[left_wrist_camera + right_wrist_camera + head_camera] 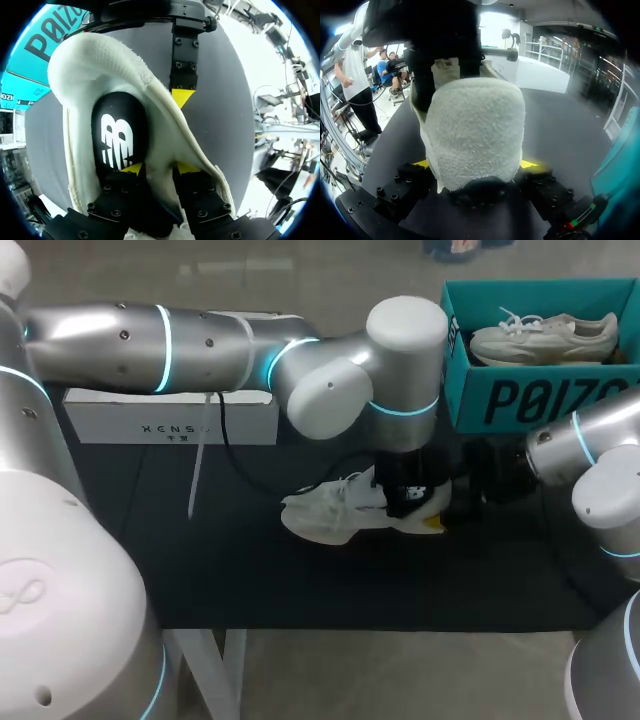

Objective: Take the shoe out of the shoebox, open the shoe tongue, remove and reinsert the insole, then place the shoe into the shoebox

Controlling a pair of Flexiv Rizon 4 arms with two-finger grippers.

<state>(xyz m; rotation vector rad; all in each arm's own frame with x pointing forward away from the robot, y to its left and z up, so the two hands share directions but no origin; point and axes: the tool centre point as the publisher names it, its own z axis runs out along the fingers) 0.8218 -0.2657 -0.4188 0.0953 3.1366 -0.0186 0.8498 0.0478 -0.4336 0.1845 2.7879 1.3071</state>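
Black table (300, 580): bears all items noted.

Left arm (200, 345): spans from the far left to a point just short of the shoebox (540, 400).

Right arm (600, 460): enters directly in front of the shoebox.

Shoebox: teal, open, at the table's far right corner.

White box (170, 418): well to the left of the shoebox, along the same far edge.

Second shoe (545, 338): pale, lying inside the shoebox.

Shoe (325, 512): white, on the table in front of the shoebox's left corner, outside it.

Insole (117, 135): black, seated inside the shoe.

Left gripper (159, 168): pinches the shoe's collar wall, one finger inside, one outside.

Right gripper (475, 163): clamped across the shoe's heel, on the shoebox side, a finger on either flank.
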